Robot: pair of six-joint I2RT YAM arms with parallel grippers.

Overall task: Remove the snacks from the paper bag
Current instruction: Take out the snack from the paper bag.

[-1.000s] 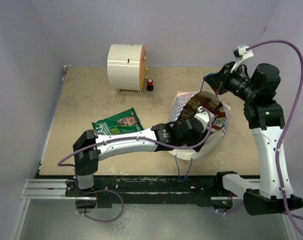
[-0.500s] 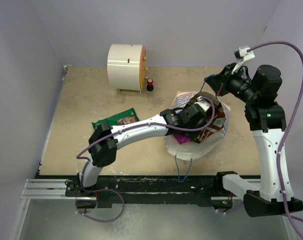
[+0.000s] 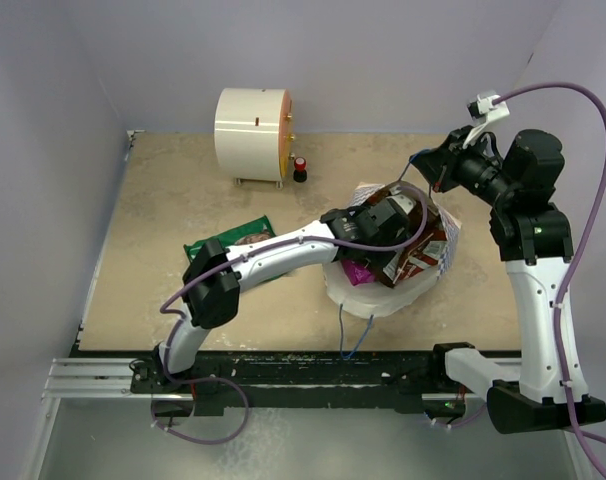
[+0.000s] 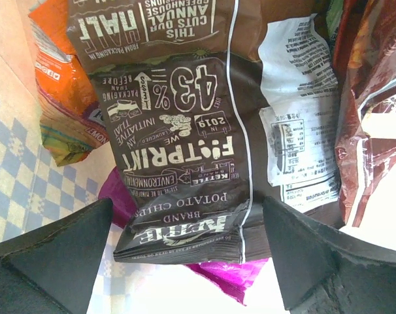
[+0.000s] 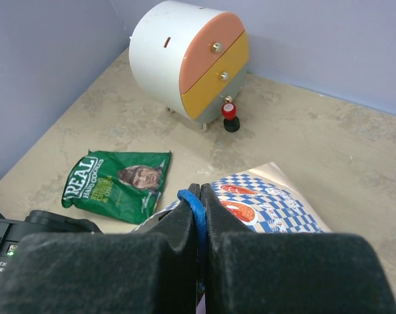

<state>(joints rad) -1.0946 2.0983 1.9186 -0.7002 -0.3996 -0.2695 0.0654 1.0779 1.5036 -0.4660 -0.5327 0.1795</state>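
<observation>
Top external view: paper bag (image 3: 383, 290) lies on its side right of centre on the desk (image 3: 183, 190), mouth toward the near edge; brown packet (image 3: 415, 262) and purple packet (image 3: 358, 272) show in the opening. Left claw (image 3: 408, 215) reaches into the bag mouth; its spread cannot be told from here. Right claw (image 3: 423, 163) sits at the far rim of the bag. Green packet (image 3: 228, 243) lies flat on the desk left of the bag, partly under the left arm. White drum (image 3: 253, 135) stands at the far side, a small red knob (image 3: 300, 168) just beside it. Left wrist view: left claw (image 4: 185, 255) fingers (image 4: 61, 261) spread apart, brown packet (image 4: 185, 144) between them but not gripped; orange packet (image 4: 61, 98) to its left and purple packet (image 4: 217, 275) beneath, the orange one hidden from above. Checkered bag wall (image 4: 15, 176) at left. Right wrist view: right claw (image 5: 199, 216) pressed together on the blue cord handle (image 5: 197, 209), which shows overhead too; checkered bag (image 5: 263, 203), green packet (image 5: 119, 183) and drum (image 5: 185, 62) beyond.
</observation>
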